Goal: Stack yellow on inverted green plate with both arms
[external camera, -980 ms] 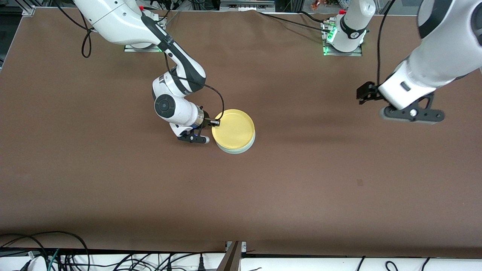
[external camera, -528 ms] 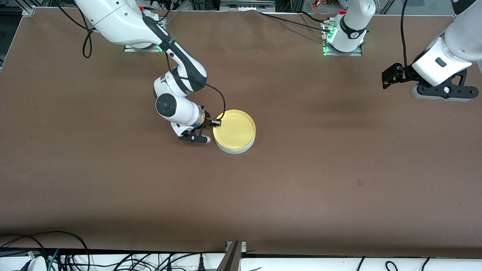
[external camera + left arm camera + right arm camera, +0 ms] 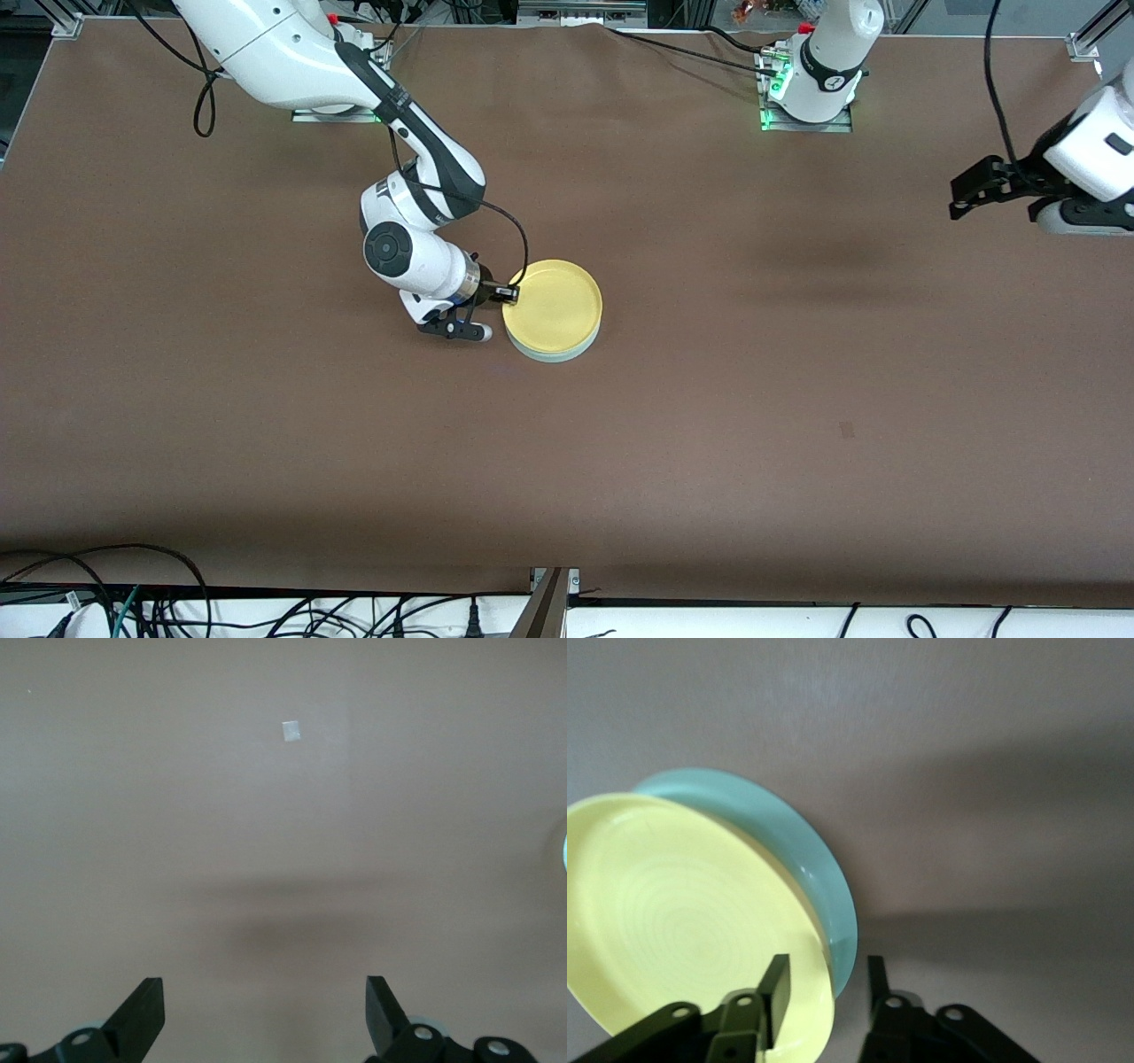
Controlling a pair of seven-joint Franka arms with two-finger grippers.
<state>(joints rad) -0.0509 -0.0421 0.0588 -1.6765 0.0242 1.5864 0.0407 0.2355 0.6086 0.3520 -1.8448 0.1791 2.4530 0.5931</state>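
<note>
The yellow plate (image 3: 554,306) lies right side up on the pale green plate (image 3: 554,357), which lies upside down on the middle of the table. In the right wrist view the yellow plate (image 3: 682,904) covers most of the green plate (image 3: 793,828). My right gripper (image 3: 505,294) is low at the yellow plate's rim on the right arm's side. It is open (image 3: 827,966), with one finger inside the rim and the other outside, clear of it. My left gripper (image 3: 961,199) is open and empty (image 3: 264,1010), up over bare table at the left arm's end.
The brown table top (image 3: 709,425) is bare round the stack. A small dark mark (image 3: 846,430) lies nearer the front camera, and a small white square (image 3: 291,730) shows on the table under the left gripper. Cables lie along the front edge.
The left arm has swung away from the plates toward its own end of the table. The right gripper has stayed at the yellow plate's rim and the stack has barely shifted.
</note>
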